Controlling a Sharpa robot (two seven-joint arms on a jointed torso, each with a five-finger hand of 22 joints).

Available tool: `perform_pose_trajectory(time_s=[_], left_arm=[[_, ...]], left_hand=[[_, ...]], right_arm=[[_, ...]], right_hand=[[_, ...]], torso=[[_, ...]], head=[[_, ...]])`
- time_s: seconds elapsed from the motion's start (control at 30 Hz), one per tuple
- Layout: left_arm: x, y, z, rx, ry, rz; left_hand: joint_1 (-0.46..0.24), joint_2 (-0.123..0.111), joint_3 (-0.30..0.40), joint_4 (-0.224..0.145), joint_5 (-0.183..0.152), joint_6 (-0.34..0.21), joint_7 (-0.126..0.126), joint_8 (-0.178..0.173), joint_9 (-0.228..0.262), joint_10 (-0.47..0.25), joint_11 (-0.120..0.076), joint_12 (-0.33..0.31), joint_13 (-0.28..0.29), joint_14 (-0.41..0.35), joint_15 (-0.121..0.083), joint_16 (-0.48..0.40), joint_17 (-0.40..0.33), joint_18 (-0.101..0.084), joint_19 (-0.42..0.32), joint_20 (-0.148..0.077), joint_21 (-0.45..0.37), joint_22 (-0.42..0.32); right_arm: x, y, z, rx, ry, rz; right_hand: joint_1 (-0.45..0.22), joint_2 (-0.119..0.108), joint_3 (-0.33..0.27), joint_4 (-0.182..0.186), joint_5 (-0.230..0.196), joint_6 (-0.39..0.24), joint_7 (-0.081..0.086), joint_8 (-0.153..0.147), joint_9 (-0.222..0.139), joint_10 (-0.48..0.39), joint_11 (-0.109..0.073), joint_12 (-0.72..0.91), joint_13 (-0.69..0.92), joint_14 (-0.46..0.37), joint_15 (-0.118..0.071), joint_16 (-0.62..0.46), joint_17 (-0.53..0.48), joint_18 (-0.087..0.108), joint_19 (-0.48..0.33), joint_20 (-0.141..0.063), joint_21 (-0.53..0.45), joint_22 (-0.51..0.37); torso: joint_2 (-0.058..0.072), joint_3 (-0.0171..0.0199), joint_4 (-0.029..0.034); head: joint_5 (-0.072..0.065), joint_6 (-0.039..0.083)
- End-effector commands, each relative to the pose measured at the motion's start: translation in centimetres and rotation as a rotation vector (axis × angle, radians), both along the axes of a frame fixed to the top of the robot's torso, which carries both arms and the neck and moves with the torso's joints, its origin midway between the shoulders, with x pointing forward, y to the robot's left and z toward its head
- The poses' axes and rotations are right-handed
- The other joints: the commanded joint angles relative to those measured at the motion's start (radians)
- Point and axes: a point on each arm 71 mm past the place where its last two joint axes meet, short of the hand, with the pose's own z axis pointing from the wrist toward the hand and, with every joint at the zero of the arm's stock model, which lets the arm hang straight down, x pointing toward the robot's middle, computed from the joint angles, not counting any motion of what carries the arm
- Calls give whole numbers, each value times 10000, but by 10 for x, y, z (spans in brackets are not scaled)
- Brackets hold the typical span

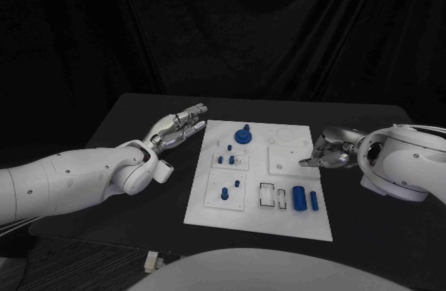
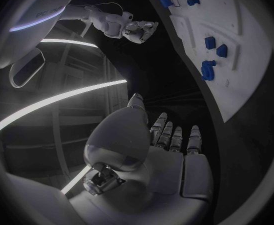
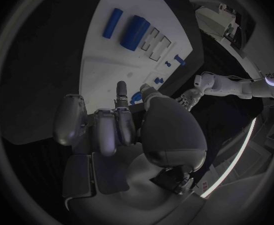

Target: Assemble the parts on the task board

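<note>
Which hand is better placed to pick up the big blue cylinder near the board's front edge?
Probably the right. The right hand hovers at the task board's right edge, nearer the big blue cylinder. The left hand sits off the board's far left corner, open.

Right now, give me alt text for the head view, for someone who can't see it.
A white task board with small blue parts lies mid-table between two robot hands. The left hand hovers beside the board's left edge, fingers apart, holding nothing; the right hand sits at its right edge, fingers curled.
</note>
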Motion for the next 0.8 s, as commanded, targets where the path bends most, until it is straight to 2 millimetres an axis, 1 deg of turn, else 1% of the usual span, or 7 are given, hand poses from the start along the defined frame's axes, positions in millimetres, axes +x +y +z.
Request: perform_pose_trajectory(time_s=[0.03,0.07,0.1,0.13,0.47,0.7,0.8], left_arm=[[-4,-4,16,-630,-2230,-536],[-4,-4,16,-643,-2220,-559],[-4,-4,16,-653,-2205,-577],[-4,-4,15,-666,-2176,-602],[-3,-6,13,-774,-1870,-832],[-3,-8,12,-814,-1751,-924],[-2,-8,12,-823,-1704,-954]], left_hand=[[-5,-37,-110,-1,-19,-285,-163,-65,-19,94,-103,28,9,-5,-75,-35,-13,122,-3,47,-61,-11],[-9,-9,-127,-4,-17,-440,-272,-71,-26,111,-216,-9,5,-5,-311,-35,-13,182,-9,-407,-69,-33],[5,12,-132,-5,-1,-443,-262,-69,-24,107,-234,-50,2,-5,-366,-35,-13,181,-9,-731,-69,-33],[10,31,-131,-4,5,-431,-248,-67,-22,93,-239,-93,-3,-5,-375,-35,-13,158,-9,-841,-69,-33],[138,165,-76,-12,153,-214,-45,-42,-2,6,-67,-233,-15,-5,-175,-35,-13,16,-9,-784,-69,-33],[265,207,-37,-19,295,-185,18,-43,-1,1,7,-240,-15,-5,-76,-35,-13,-21,-9,-717,-69,-33],[324,214,-24,-18,363,-195,30,-45,-3,0,25,-242,-15,-5,-45,-35,-13,-29,-9,-692,-69,-33]], right_arm=[[-3,-3,-13,-1823,932,292],[-2,-2,-15,-1975,1014,374],[-2,0,-17,-2071,1073,432],[-2,1,-20,-2158,1140,493],[-2,14,-29,-2210,1207,692],[-1,18,-31,-2166,1167,701],[0,19,-33,-2187,1199,721]], right_hand=[[-2388,545,-651,113,-110,1278,-446,680,927,1065,-326,1470,2686,1042,-397,768,2627,-497,815,-350,2247,2299],[-2391,572,-654,107,-109,1261,-445,659,943,1065,-330,1470,2686,1042,-409,768,2627,-509,834,-365,2304,2314],[-2392,619,-679,94,-69,1123,-408,511,937,1065,-317,1470,2686,1042,-421,768,2627,-515,839,-388,2337,2319],[-2391,625,-688,92,-65,1083,-400,465,931,1065,-307,1470,2686,1042,-417,768,2627,-517,842,-392,2350,2321],[-2527,676,-851,103,-273,897,-284,1,831,1065,-202,1470,2686,1042,-349,768,2627,-522,833,-354,2406,2324],[-2519,667,-949,105,-521,1559,-498,333,1346,1065,-380,1470,2686,1042,-452,768,2627,-509,800,-412,2402,2311],[-2473,664,-983,100,-540,1579,-590,592,1919,1065,-474,1470,2686,1042,-524,768,2627,-505,783,-486,2399,2303]], torso=[[-1,1,0],[0,0,-1],[3,1,1],[4,0,0],[9,1,-3],[15,5,-4],[19,5,-3]], head=[[20,-1],[20,-1],[11,-1],[8,-1],[8,-1],[10,-1],[-9,-1]])
